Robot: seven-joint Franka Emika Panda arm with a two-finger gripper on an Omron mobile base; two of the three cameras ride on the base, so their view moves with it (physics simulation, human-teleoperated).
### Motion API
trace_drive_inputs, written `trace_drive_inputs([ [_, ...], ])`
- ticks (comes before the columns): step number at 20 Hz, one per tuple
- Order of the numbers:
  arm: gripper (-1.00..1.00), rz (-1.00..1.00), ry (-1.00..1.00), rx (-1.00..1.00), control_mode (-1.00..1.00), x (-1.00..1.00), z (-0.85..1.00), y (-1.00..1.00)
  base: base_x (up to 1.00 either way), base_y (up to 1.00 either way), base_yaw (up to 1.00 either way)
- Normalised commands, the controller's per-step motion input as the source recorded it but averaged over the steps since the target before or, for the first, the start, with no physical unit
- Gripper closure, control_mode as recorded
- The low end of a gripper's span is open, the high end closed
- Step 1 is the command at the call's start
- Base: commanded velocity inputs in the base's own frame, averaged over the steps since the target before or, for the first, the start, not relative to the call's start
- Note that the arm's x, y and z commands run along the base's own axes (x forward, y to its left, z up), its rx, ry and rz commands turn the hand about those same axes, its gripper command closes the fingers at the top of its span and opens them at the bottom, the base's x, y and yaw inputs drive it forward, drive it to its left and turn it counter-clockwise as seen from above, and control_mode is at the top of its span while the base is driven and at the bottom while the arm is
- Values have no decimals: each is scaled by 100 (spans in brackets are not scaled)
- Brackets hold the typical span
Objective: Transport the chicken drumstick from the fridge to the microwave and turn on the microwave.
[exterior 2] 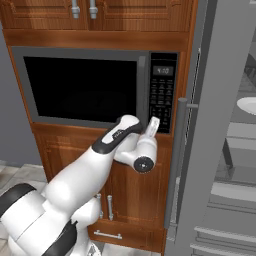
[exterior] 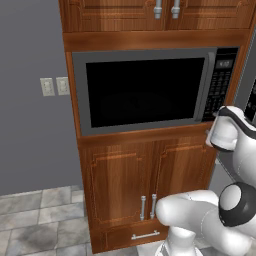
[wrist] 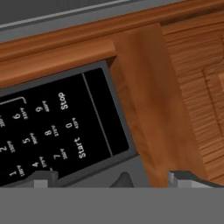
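With the microwave (exterior: 150, 90) door shut and no drumstick to be seen, the empty, wide-open gripper (wrist: 111, 177) hovers at the button panel (exterior 2: 163, 92), whose stiff Start button (wrist: 78, 148) likely needs one light fingertip press, not a grasp.

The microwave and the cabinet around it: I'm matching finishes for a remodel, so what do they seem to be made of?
The wide grey-framed microwave looks like brushed metal or grey plastic: flat matte frame, with a glossy dark window, probably glass. Its black button panel looks like smooth plastic with white printed labels. The reddish-brown cabinet looks like varnished wood, with visible grain.
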Motion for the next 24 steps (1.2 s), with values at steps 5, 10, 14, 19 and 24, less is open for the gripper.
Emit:
trace_drive_inputs([
  [5,-100,0,-2,-1,-100,7,-5,-1,0,0,0],
  [10,-100,0,-2,0,-100,5,-3,0,0,0,0],
  [14,-100,0,-1,0,-100,9,-4,3,0,0,0],
  [19,-100,0,0,0,-100,7,-4,1,0,0,0],
  [24,-100,0,-1,-2,-100,9,0,9,0,0,0],
])
